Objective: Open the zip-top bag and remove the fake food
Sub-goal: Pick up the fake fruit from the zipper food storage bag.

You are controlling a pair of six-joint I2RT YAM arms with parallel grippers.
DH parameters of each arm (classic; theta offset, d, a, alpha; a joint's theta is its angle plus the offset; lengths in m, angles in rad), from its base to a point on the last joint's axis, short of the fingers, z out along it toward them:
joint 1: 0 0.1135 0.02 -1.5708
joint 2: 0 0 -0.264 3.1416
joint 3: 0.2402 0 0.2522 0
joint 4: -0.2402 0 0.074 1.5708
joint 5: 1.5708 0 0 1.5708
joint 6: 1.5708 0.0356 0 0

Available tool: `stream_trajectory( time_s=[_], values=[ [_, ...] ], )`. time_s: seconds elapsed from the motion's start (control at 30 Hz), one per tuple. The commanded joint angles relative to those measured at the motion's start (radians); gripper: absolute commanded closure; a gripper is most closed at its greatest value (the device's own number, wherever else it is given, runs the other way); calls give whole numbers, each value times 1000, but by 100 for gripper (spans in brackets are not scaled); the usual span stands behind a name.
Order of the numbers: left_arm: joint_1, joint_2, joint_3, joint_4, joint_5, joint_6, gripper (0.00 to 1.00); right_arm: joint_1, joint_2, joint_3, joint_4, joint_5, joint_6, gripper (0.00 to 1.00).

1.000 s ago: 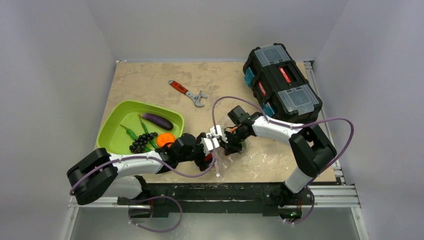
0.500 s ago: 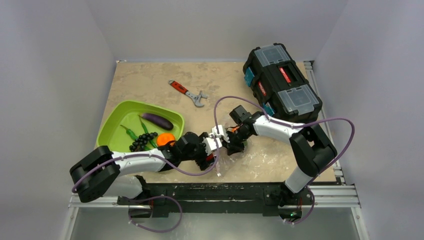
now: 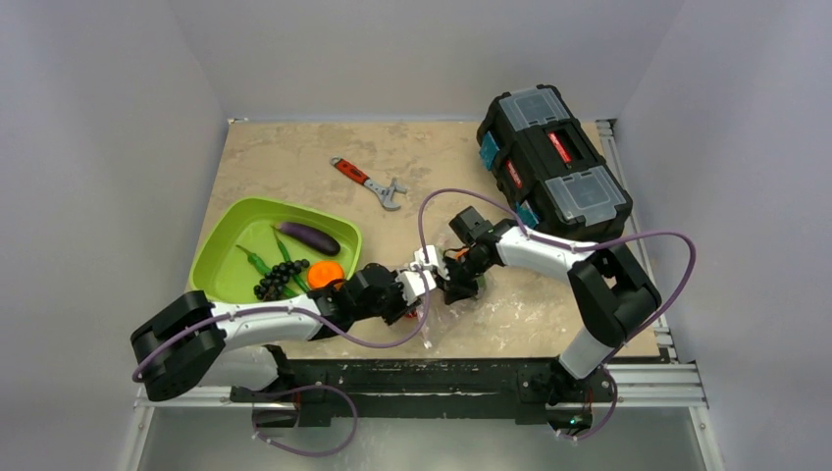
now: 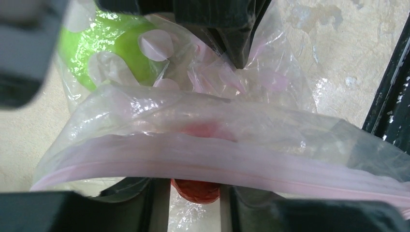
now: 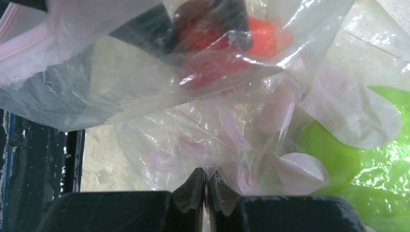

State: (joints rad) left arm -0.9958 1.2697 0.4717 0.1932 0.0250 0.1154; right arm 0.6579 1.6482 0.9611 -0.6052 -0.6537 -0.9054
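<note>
The zip-top bag [image 3: 461, 314] lies crumpled near the table's front edge between my two grippers. My left gripper [image 3: 417, 289] reaches into its mouth. In the left wrist view the pink zip strip [image 4: 217, 164] crosses in front, and my left gripper [image 4: 195, 203] is shut on a red piece of fake food [image 4: 196, 191]. A green fake food [image 4: 111, 43] sits deeper in the bag. My right gripper [image 5: 206, 186] is shut on a fold of the bag's plastic [image 5: 193, 140]. The red piece [image 5: 227, 48] also shows through the film.
A green tray [image 3: 228, 257] at the left holds an eggplant [image 3: 307, 236], green pods [image 3: 257, 261], dark grapes [image 3: 275, 283] and an orange fruit [image 3: 326, 274]. A red-handled wrench [image 3: 368, 182] lies behind. A black toolbox [image 3: 552, 162] stands at the back right.
My left gripper's jaws have closed in on the red piece inside the bag mouth. The right gripper has kept its pinch on the plastic and barely moved.
</note>
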Motion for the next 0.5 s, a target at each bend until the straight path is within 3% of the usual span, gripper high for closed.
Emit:
stream_trajectory(
  time_s=[0.0, 0.1, 0.47],
  values=[
    [-3, -48, 0, 0, -19, -24, 85, 18, -34, 22, 11, -29, 0, 95],
    [-3, -94, -9, -10, -12, -37, 100, 17, -37, 23, 12, -27, 0, 95],
    [-1, -267, -17, -109, -1, -106, 100, 14, -56, 19, 36, -28, 18, 94]
  ],
)
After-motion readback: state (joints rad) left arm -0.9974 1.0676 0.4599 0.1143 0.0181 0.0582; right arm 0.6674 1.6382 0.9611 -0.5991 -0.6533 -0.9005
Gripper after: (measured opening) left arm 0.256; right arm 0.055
